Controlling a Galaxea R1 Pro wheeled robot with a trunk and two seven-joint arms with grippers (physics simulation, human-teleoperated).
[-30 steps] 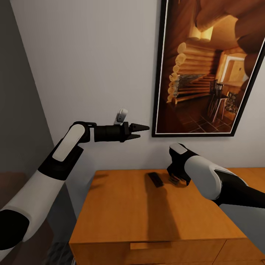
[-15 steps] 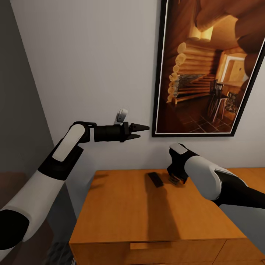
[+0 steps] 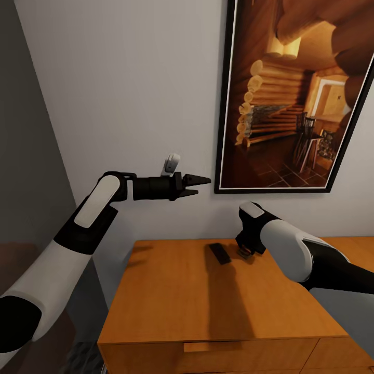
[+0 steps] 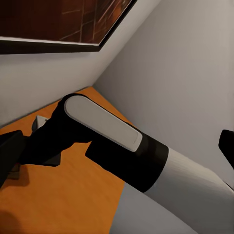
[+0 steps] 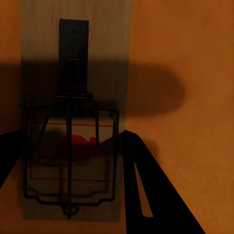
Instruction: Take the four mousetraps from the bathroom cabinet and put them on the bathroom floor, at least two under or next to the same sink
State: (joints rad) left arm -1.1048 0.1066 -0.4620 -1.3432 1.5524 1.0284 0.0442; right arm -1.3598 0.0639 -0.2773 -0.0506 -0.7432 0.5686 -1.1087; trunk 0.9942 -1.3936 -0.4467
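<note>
On the flat top of the orange-brown cabinet (image 3: 171,301) lies a tan mousetrap (image 5: 73,146) with a dark wire frame and a red mark. My right gripper (image 5: 75,131) comes down over it, a fingertip at each long edge, and appears shut on it. From the head camera this gripper (image 3: 248,251) hides most of that mousetrap (image 3: 242,254). A second flat dark mousetrap (image 3: 219,253) lies just to its left in shadow. My left gripper (image 3: 199,186) hangs high above the cabinet, points right along the wall, and is open with nothing in it.
A large black-framed picture of a log interior (image 3: 296,98) hangs on the grey wall behind the cabinet. A drawer front with a slim handle (image 3: 208,347) faces me. Left of the cabinet is a narrow dark gap beside a grey wall (image 3: 26,156).
My right gripper has shifted slightly up and back over the mousetrap. The left arm has stayed still.
</note>
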